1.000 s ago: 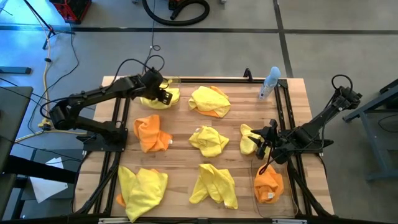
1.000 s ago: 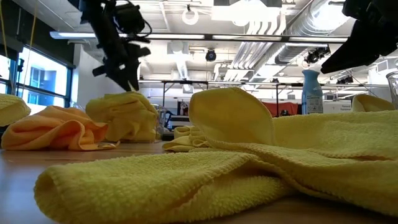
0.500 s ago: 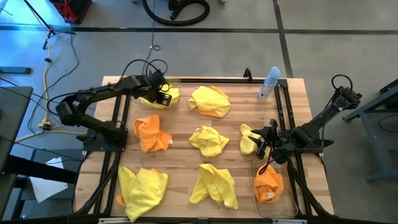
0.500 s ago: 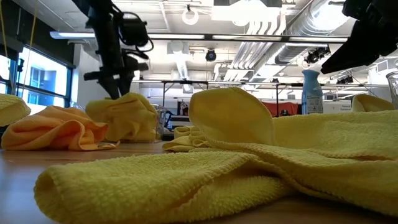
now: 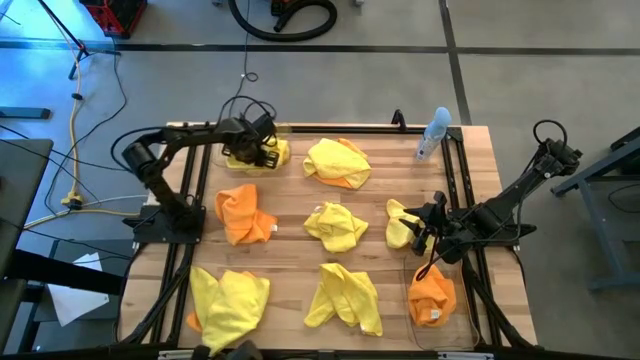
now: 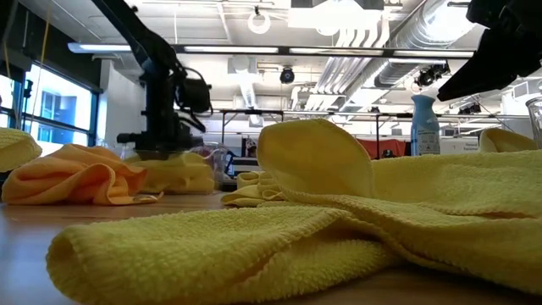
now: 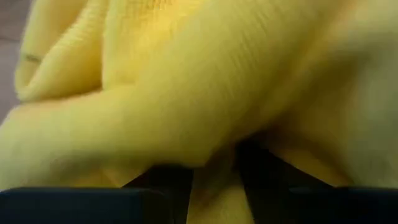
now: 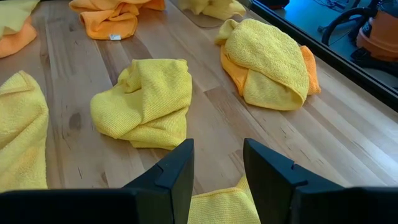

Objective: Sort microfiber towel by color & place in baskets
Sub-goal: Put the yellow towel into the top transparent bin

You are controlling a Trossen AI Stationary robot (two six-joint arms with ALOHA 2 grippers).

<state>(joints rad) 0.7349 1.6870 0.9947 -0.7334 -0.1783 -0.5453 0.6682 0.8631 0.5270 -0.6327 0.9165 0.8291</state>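
A bright yellow towel (image 5: 243,163) lies bunched at the table's far left, by a clear basket rim (image 5: 281,129). My left gripper (image 5: 262,151) points nearly straight down and stands open on this towel (image 7: 186,81); the low view shows it (image 6: 161,146) sunk into the towel's top (image 6: 182,174). My right gripper (image 8: 217,168) hangs open with nothing between its fingers, over the right side beside a yellow towel (image 5: 398,224). An orange towel (image 5: 432,297) lies in the near-right basket (image 5: 452,322). My left gripper comes at the yellow towel from above, its open fingers (image 7: 264,180) pushed into the bunched top. A fold of the cloth (image 7: 214,171) stands between the two fingers. The towel stays down where it lies, flattened under the gripper.
Loose towels lie across the wooden table: an orange one (image 5: 245,213), a yellow-and-orange one (image 5: 337,162), and yellow ones at the middle (image 5: 335,226), near left (image 5: 230,300) and near middle (image 5: 345,297). A pale blue spray bottle (image 5: 432,134) stands at the far right.
My left gripper has come down onto the far-left yellow towel and tipped from a slant until it points nearly straight down. The towel's top has been pressed lower under it. My right arm has kept still.
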